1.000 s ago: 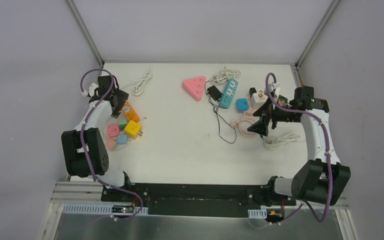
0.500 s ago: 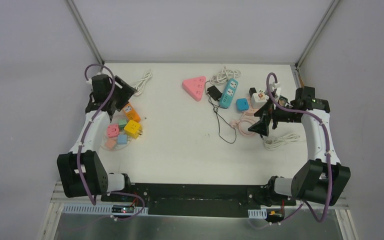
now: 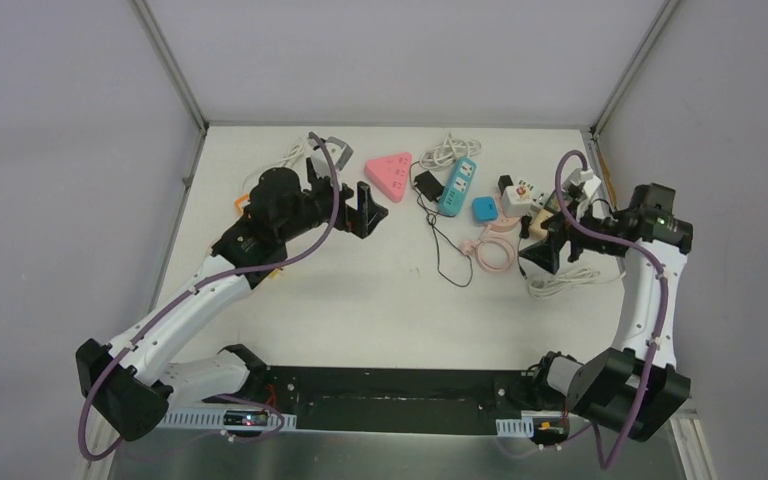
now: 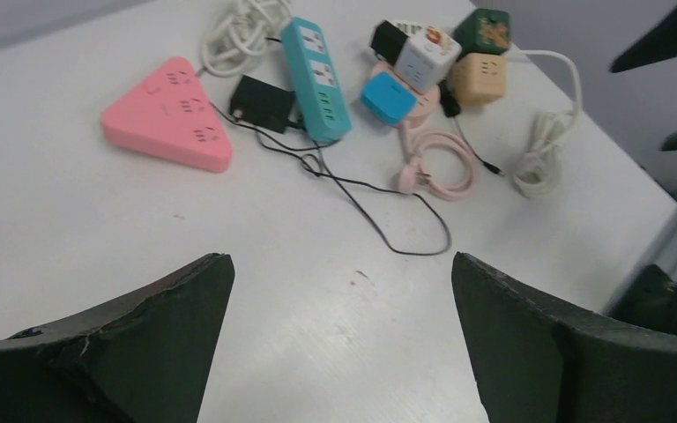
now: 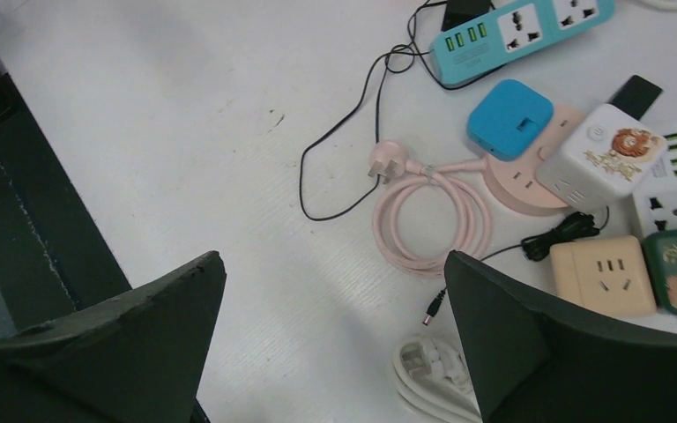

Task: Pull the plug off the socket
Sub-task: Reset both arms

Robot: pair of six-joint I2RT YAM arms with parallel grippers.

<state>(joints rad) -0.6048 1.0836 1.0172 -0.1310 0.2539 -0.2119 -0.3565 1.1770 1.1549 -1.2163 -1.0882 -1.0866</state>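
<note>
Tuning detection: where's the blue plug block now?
Top view, right of centre: blue plug block on the pink round socket, between teal power strip and white cube.

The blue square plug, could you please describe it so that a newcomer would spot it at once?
On the white table, look to the far-right cluster of sockets beside the teal power strip. The blue square plug sits on a round pink socket; it is the only plain blue block there.
</note>
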